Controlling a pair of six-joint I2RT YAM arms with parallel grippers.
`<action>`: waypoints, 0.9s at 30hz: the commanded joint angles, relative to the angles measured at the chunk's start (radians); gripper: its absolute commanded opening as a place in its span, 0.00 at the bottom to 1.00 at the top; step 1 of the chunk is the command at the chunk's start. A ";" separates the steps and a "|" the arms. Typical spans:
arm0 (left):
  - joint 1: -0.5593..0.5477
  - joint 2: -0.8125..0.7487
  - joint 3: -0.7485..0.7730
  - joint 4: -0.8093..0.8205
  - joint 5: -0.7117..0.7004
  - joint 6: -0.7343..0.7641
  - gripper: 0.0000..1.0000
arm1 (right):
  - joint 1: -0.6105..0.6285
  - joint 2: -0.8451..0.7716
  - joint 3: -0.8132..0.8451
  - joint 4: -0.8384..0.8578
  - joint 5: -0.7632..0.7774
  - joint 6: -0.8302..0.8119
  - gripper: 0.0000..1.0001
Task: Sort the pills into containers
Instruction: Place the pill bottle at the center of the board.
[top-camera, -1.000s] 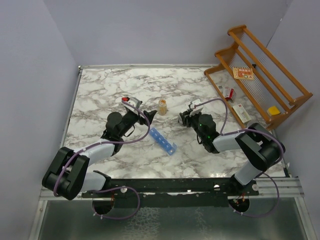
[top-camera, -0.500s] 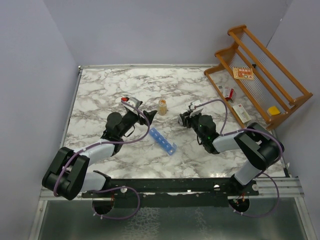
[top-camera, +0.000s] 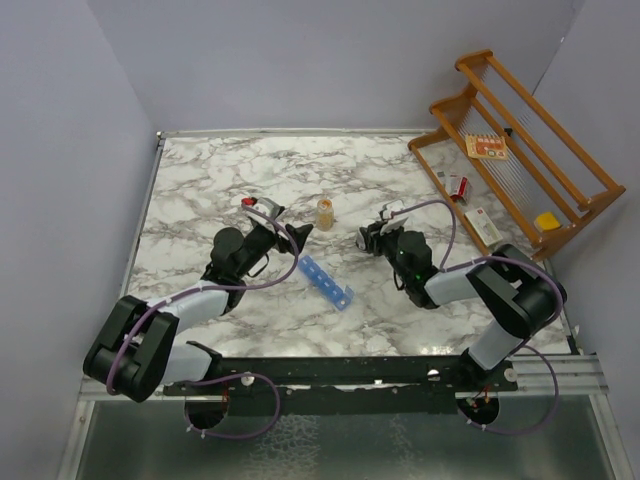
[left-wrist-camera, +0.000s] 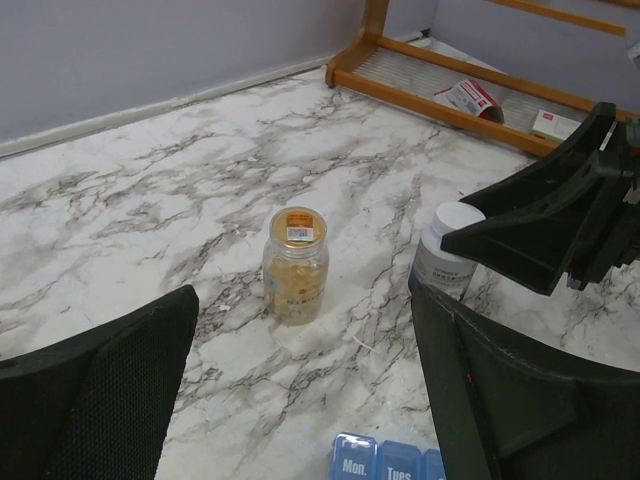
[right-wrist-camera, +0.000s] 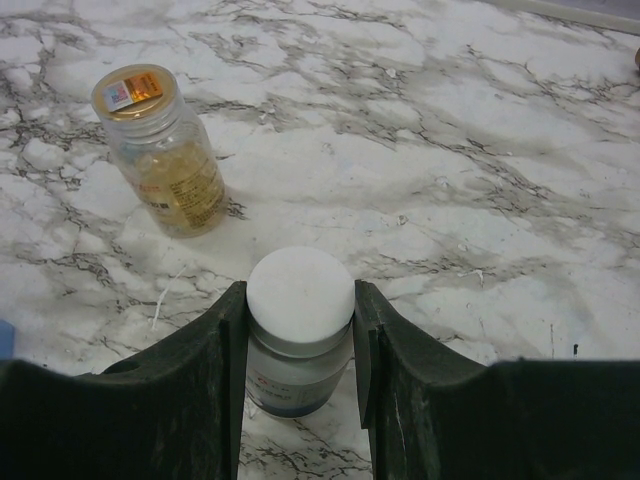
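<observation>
The containers (top-camera: 326, 282) are a blue strip of lidded compartments lying diagonally between the arms; its "Mon." and "Tues" lids (left-wrist-camera: 390, 463) show at the bottom of the left wrist view. A small amber bottle (top-camera: 325, 213) (left-wrist-camera: 295, 265) (right-wrist-camera: 165, 150) with yellowish contents stands upright just beyond the strip. My left gripper (top-camera: 290, 232) (left-wrist-camera: 305, 330) is open and well above the table, facing the amber bottle with nothing between its fingers. My right gripper (top-camera: 368, 236) (right-wrist-camera: 300, 300) is shut on a white-capped bottle (right-wrist-camera: 300, 330) (left-wrist-camera: 445, 252) that stands on the table. No loose pills show.
A wooden rack (top-camera: 520, 150) (left-wrist-camera: 450, 100) stands at the back right with small boxes on it. Purple walls close the marble table (top-camera: 220, 180) at the back and left. The two bottles stand a short gap apart.
The left wrist has shifted very slightly. The right gripper stays shut on the white-capped bottle, and the bottles and strip have not moved.
</observation>
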 joint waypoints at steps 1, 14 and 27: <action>0.007 -0.026 -0.008 0.034 0.028 -0.015 0.90 | 0.007 -0.031 -0.030 -0.028 0.022 0.015 0.30; 0.007 -0.036 -0.017 0.034 0.021 -0.020 0.90 | 0.099 -0.070 -0.015 -0.080 0.101 -0.070 0.69; 0.008 -0.034 -0.023 0.034 0.016 -0.017 0.90 | 0.115 -0.116 -0.006 -0.029 0.160 -0.147 0.82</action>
